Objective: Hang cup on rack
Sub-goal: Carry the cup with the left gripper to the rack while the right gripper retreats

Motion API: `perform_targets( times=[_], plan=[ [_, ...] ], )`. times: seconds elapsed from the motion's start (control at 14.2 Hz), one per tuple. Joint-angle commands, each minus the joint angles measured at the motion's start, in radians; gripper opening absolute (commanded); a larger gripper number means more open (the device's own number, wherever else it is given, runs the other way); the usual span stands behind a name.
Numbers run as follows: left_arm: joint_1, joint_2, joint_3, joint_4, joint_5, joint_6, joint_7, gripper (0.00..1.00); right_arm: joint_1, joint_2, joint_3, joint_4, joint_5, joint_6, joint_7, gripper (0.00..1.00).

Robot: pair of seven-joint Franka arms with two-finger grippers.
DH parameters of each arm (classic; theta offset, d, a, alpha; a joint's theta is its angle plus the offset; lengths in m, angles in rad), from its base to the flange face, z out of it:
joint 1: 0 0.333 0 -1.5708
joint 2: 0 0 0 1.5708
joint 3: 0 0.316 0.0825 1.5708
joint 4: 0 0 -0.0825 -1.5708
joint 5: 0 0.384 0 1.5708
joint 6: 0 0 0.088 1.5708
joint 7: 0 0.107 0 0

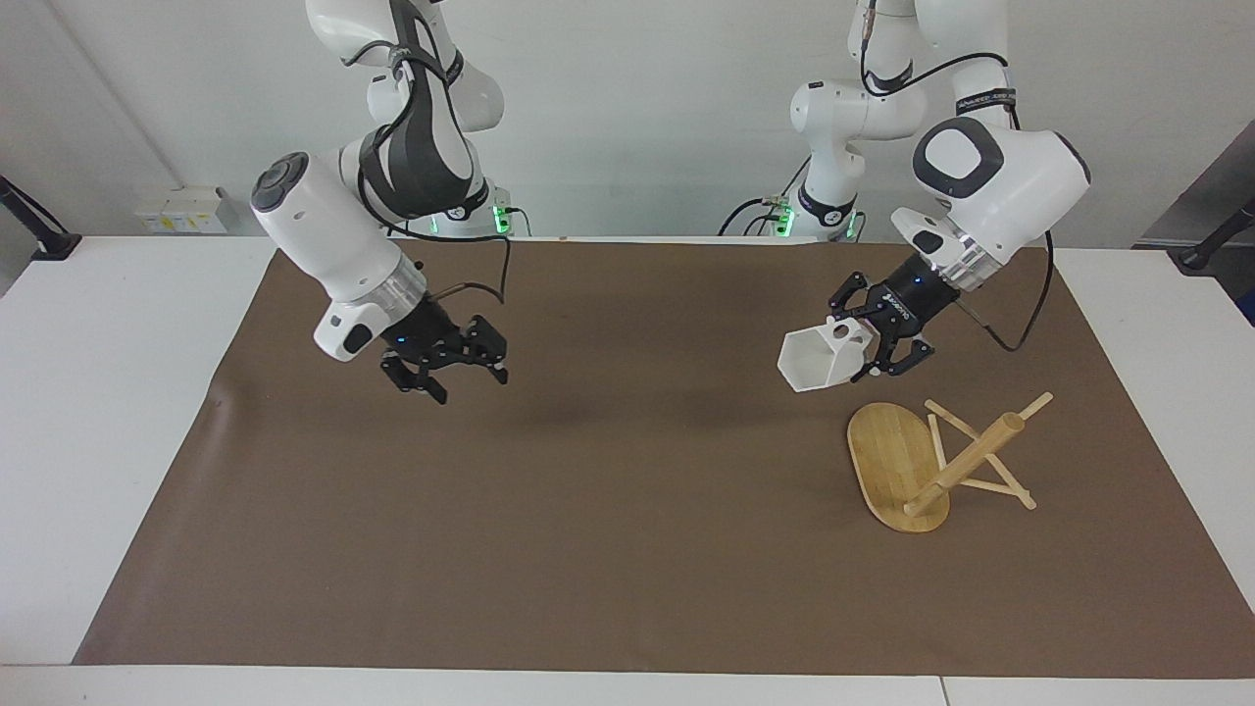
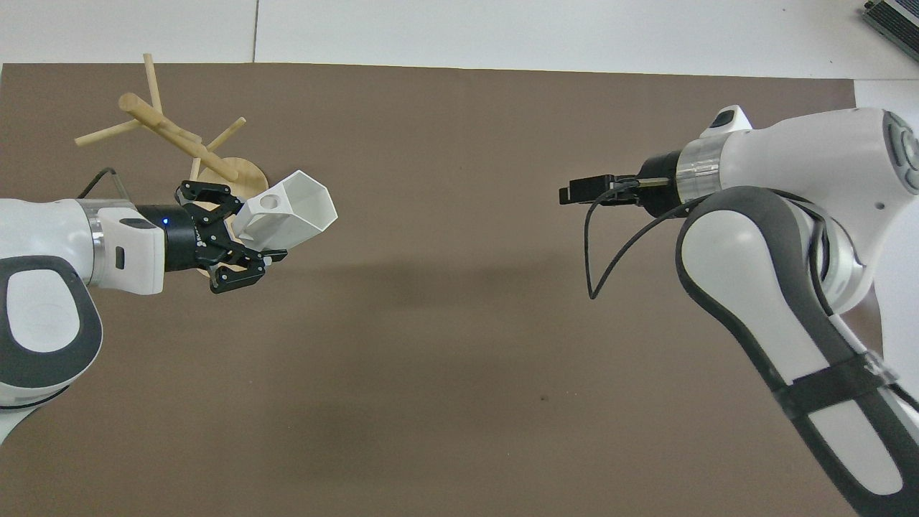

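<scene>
Over brown mat (image 1: pixel 627 510): one cup (image 1: pixel 816 361), one rack (image 1: pixel 931 461), two grippers.

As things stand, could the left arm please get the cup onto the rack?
Probably yes: the left gripper holds the cup in the air close by the rack, with nothing between them.

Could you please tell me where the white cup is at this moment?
The cup is up in the air, held by its body in the left gripper, over the brown mat beside the rack, toward the left arm's end of the table.
</scene>
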State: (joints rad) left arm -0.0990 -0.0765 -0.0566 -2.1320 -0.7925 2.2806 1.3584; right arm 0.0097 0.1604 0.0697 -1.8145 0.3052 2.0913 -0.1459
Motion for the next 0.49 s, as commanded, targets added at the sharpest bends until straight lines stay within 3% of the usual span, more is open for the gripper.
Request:
perform_targets(
  times=[0.0,0.21,0.42],
  plan=[
    [0.007,-0.02,-0.009,-0.028,0.015,0.077,-0.083,0.0,0.001,-0.019,-0.063,-0.015,-0.142,-0.042,-0.017,1.0],
    [0.005,-0.012,-0.009,-0.028,0.015,0.146,-0.166,0.0,0.001,-0.033,-0.1,-0.015,-0.305,-0.066,-0.014,1.0],
    [0.001,-0.011,-0.009,-0.037,0.015,0.174,-0.206,0.0,0.001,-0.054,-0.148,-0.014,-0.342,-0.109,-0.018,1.0]
  ],
)
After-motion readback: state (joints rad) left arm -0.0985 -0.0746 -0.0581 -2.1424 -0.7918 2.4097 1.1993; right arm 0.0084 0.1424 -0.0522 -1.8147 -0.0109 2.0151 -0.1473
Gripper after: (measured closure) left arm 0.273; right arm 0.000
